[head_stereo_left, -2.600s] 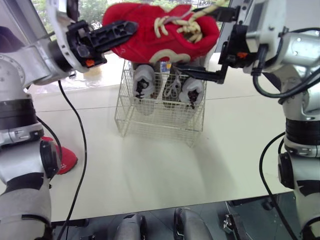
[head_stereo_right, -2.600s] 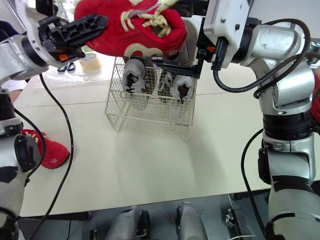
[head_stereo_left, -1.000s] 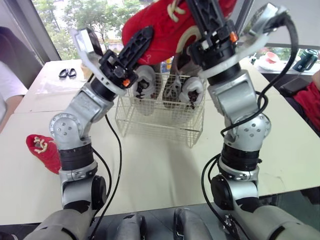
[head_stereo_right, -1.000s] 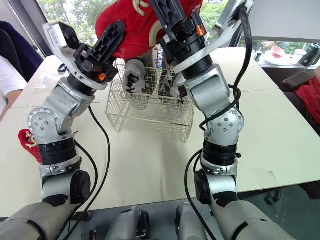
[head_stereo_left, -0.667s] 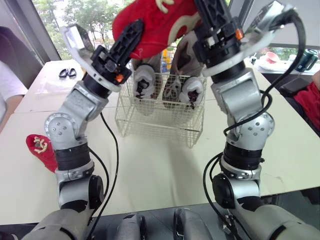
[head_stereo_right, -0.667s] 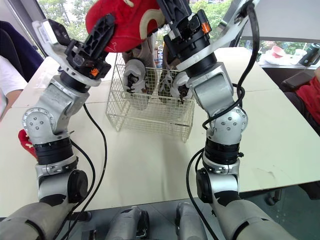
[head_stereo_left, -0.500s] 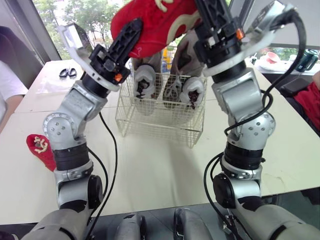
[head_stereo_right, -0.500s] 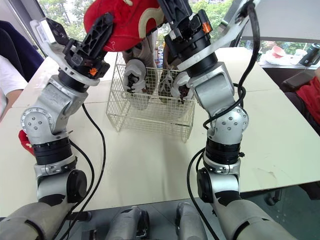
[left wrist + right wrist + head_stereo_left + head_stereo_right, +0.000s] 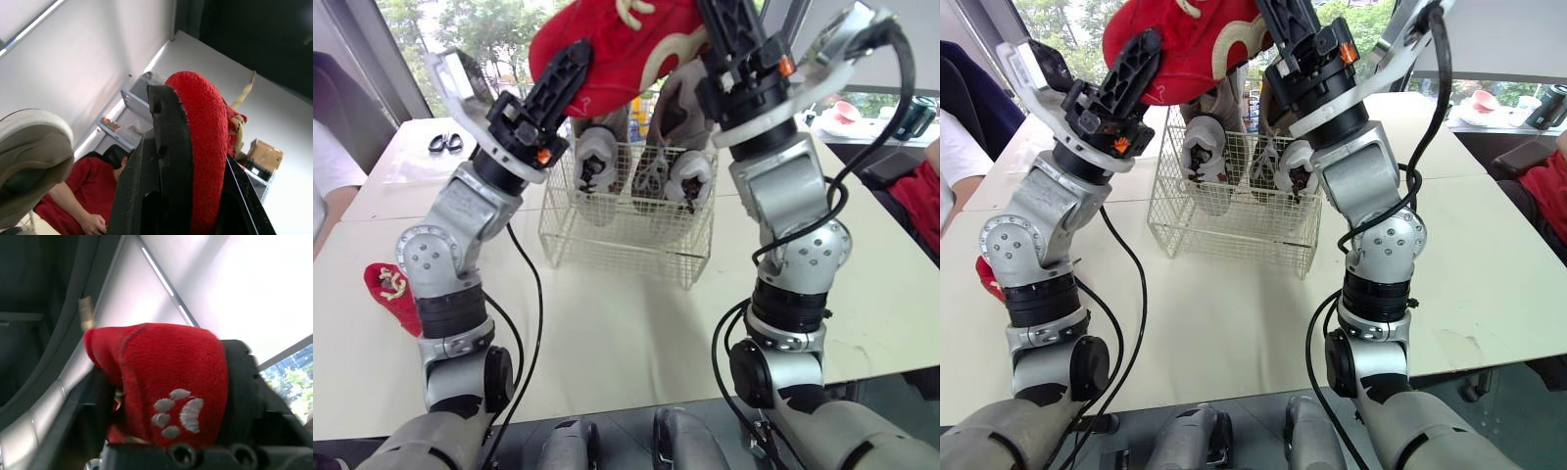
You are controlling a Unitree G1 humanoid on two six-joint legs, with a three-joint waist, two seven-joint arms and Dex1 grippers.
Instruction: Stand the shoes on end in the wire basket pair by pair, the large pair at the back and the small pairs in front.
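Upright, grey shoes (image 9: 592, 168) fill wire basket (image 9: 625, 247); left hand (image 9: 570, 69), right hand (image 9: 726, 29) clamp red shoe (image 9: 619, 47).

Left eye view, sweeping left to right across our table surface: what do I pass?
red shoe → scissors → wire basket
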